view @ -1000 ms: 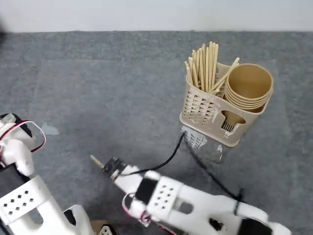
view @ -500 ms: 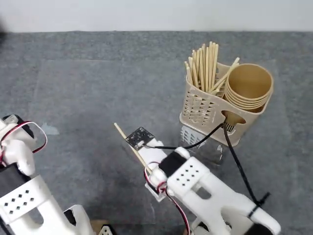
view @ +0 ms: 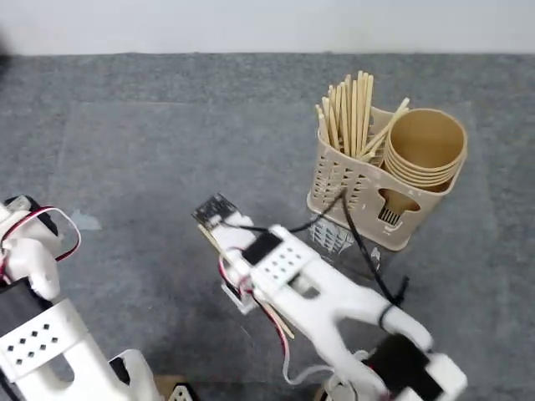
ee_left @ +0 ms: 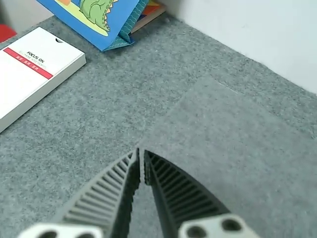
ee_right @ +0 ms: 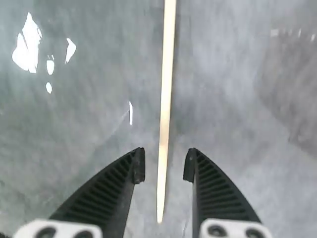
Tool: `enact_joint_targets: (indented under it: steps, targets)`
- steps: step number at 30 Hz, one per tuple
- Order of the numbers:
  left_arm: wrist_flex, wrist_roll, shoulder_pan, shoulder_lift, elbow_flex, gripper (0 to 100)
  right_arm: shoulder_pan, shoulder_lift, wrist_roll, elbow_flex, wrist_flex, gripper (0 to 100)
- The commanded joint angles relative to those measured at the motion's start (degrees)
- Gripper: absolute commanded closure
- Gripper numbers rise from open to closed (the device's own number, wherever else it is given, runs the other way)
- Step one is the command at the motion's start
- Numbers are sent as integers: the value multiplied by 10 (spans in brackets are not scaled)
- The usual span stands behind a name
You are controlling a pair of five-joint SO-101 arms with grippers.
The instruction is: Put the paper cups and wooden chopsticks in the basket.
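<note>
A beige basket (view: 344,185) stands at the back right, with a bundle of wooden chopsticks (view: 351,109) in one compartment and stacked paper cups (view: 425,142) in the other. One loose chopstick (ee_right: 166,89) lies on the grey mat, and part of this chopstick (view: 282,324) shows beneath the right arm (view: 288,267). My right gripper (ee_right: 162,161) is open, one finger on each side of the stick without gripping it. My left gripper (ee_left: 140,154) is shut on nothing, high over bare mat, with the left arm (view: 33,334) at the near left corner.
A clear plastic wrapper (view: 349,248) lies just in front of the basket, and its glints (ee_right: 29,47) show on the mat. A white box (ee_left: 29,69) and a blue book (ee_left: 99,20) lie beyond the mat's edge. Black cables (view: 359,242) trail from the right arm.
The right arm swung from the near edge up toward the mat's middle, turning its wrist. The loose chopstick's visible end shifted from the lower left to under the arm. The left arm stayed still.
</note>
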Motion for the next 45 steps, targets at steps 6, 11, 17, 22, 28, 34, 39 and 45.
enact_joint_targets:
  steps: [6,11,17,22,28,34,39,45]
  targets:
    - [4,-4,4,-12,3,982,9,209,5,-253,-8,851]
    - [4,-4,4,-12,5,982,11,324,5,-352,-5,868]
    - [4,-4,4,-12,5,982,11,381,4,-388,-1,981]
    - [4,-4,4,-12,6,982,29,335,4,-398,30,991]
    - [4,-4,4,-12,6,982,66,204,5,-441,118,991]
    - [4,-4,30,-17,16,983,138,54,35,-494,157,992]
    - [-3,-1,113,-17,47,985,203,-37,59,-524,146,992]
    - [-51,33,212,-18,91,987,294,-115,59,-527,65,992]
